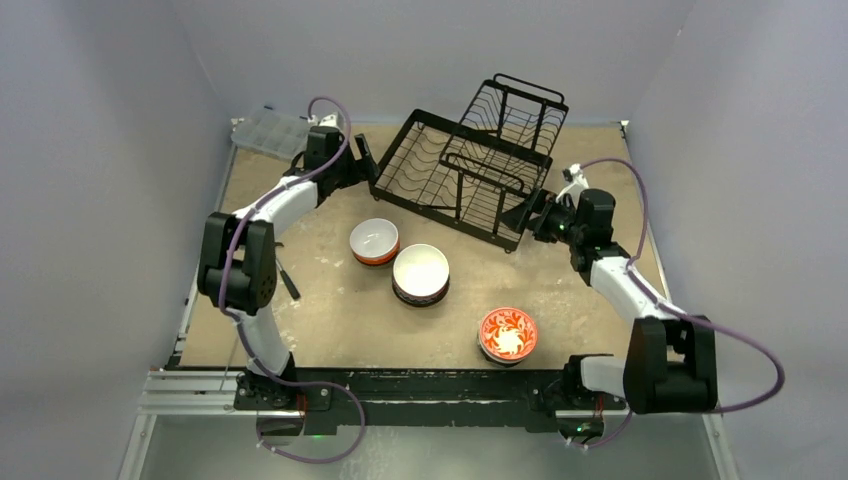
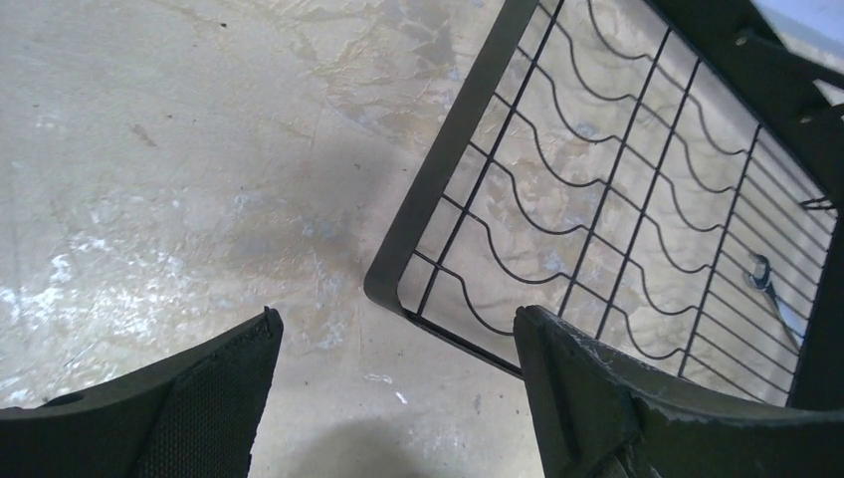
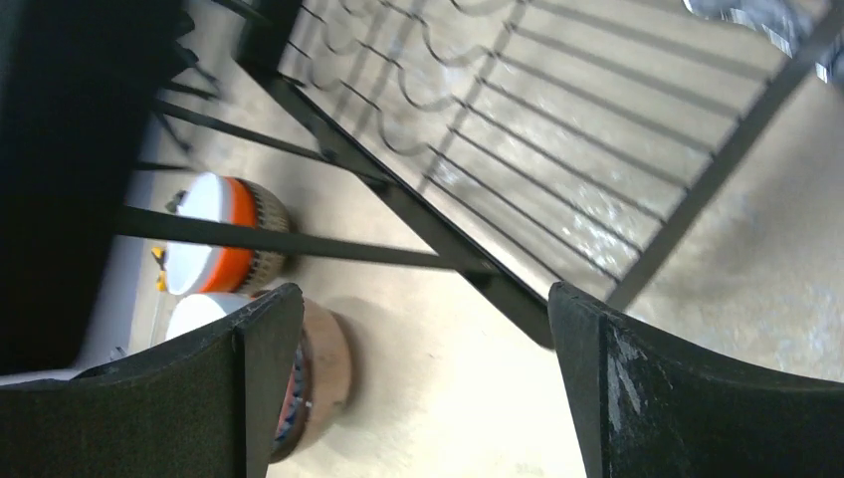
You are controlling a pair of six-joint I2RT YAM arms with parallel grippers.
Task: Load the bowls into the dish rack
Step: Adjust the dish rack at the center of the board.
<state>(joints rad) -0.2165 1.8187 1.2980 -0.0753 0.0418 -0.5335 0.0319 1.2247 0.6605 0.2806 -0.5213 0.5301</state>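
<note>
**While flanking the dish rack, both grippers spread wide, bowls out on the table**

Seen from above: black wire dish rack (image 1: 470, 170) set diagonally by the far edge of the table (image 1: 330, 320), right of the middle, raised basket tier toward the far right corner. All three visible bowl stacks outside it, on the tabletop.

At the rack's left end, toward the table's far left corner: left gripper (image 1: 362, 160), fingers well apart, clamped on nothing. From the left wrist camera, one fingertip over bare tabletop, the other over the rack's wavy-wire base, with the frame's rounded corner between them. Touching the rack or not: cannot tell.

At the rack's near right corner, toward the table's right edge: right gripper (image 1: 527, 214), fingers likewise wide apart and holding nothing. From the right wrist camera, a frame bar and the slotted base crossing behind the gap.

About the table's centre: orange bowl (image 1: 374, 241), white inside, resting on a second one. Just beside it, toward the near edge: white-lined bowl (image 1: 421, 272) topping a stack, tan and blue-patterned sides showing below. Near the near edge, right of the middle and well apart from the others: red floral bowl (image 1: 508, 333) with white scrollwork inside.

In the far left corner: clear compartment box (image 1: 270, 132).

Any lettering on rack, bowls or arms: too small to read.
</note>
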